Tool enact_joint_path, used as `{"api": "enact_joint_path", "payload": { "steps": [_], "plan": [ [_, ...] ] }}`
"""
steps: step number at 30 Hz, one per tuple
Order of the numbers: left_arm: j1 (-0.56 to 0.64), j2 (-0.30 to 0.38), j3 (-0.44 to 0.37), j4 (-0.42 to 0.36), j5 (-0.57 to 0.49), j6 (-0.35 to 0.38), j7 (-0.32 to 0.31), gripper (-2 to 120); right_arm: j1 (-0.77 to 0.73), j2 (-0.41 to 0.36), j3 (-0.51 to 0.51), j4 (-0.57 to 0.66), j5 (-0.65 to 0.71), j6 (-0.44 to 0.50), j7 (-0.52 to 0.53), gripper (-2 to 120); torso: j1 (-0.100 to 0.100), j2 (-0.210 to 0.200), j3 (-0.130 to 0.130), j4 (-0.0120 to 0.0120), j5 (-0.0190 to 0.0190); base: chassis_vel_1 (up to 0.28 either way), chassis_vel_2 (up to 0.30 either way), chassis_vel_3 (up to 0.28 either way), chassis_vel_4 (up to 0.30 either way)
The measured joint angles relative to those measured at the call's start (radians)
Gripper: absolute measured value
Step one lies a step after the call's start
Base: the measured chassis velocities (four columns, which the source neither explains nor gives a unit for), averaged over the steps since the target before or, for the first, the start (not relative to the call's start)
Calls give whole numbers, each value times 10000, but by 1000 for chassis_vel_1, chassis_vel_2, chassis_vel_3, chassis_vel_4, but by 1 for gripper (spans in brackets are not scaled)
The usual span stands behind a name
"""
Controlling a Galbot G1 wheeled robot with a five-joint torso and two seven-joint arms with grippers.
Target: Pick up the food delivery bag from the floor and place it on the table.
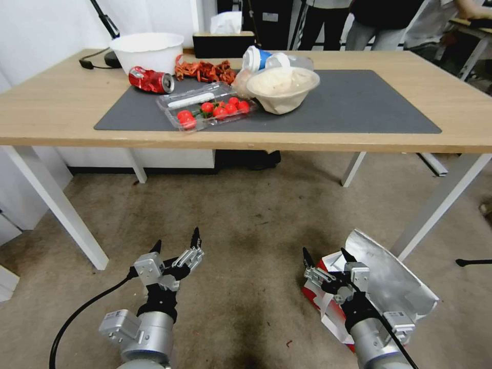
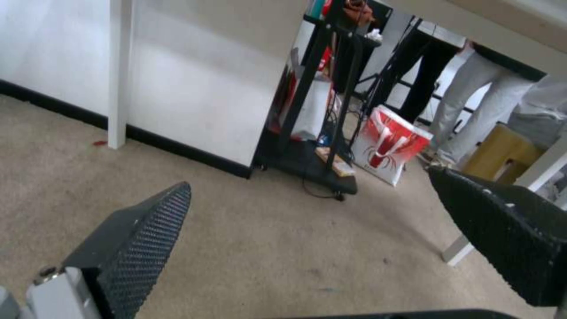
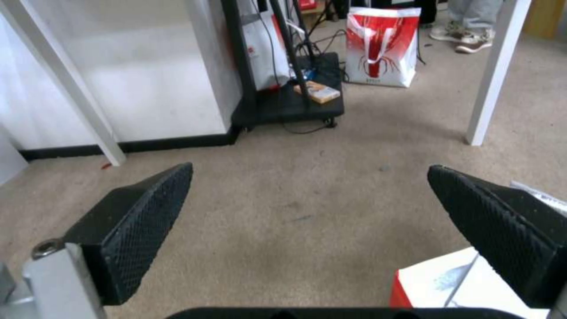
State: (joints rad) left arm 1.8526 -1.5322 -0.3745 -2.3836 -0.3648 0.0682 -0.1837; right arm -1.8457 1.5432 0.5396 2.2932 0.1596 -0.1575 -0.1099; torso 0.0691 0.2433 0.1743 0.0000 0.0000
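Stained carpet floor [image 1: 246, 230] w/ table [image 1: 61, 110] at 12 o'clock. Food delivery bag [image 1: 394, 287] lies under right gripper [image 1: 326, 253], toward 4 o'clock. Both grippers' fingers apart; left gripper [image 1: 176, 240] farther off.

The large boxy red-and-white insulated food delivery bag [image 1: 382, 287] stands on the worn beige carpet floor [image 1: 246, 225], in front of the wide light-wood surface [image 1: 61, 110] and near its front right leg. The right hand [image 1: 326, 258] hangs over the bag's left edge. The left hand [image 1: 177, 241] hangs over bare carpet, well apart to the left.
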Motion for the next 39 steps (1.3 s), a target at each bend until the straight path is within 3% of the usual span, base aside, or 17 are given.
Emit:
{"api": "enact_joint_path", "payload": {
  "steps": [39],
  "plan": [
    [23,-20,29,143,104,-127,95,100,-31,-37,130,-5,89,85,-14,100,-305,-1557,-1252,0,0,0,0,0,0]
  ]
}}
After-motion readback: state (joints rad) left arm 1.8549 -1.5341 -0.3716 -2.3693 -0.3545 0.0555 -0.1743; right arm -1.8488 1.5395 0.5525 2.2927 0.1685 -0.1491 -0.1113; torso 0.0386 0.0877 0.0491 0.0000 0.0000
